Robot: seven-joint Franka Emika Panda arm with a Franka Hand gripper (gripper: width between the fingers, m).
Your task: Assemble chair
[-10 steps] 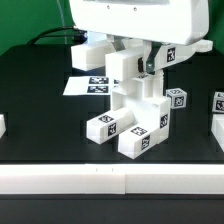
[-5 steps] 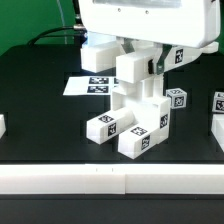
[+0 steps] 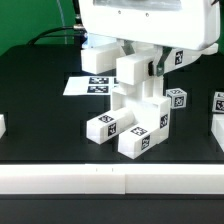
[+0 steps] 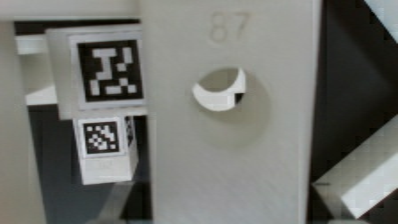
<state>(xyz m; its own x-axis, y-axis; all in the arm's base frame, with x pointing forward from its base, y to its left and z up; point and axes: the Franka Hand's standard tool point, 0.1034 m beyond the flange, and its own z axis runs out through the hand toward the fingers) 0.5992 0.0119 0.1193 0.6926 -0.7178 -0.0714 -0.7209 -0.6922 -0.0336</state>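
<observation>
Half done at a guess: clamps level bar [image 3: 133, 74] in narrow-jawed gripper [image 3: 139, 62] atop chair [image 3: 128, 125], leaves loose block [image 3: 218, 102] near chair unfitted.

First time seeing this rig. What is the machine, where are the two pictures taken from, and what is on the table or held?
A white robot arm hangs from above; its two-finger gripper is shut on a glossy white level plastic block at the top of a half-built blocky white chair. One picture is from a camera off the arm; the other, from the wrist, sits close to a white face with a round hole. On the black table also lie the flat white marker board and loose white tagged blocks.
</observation>
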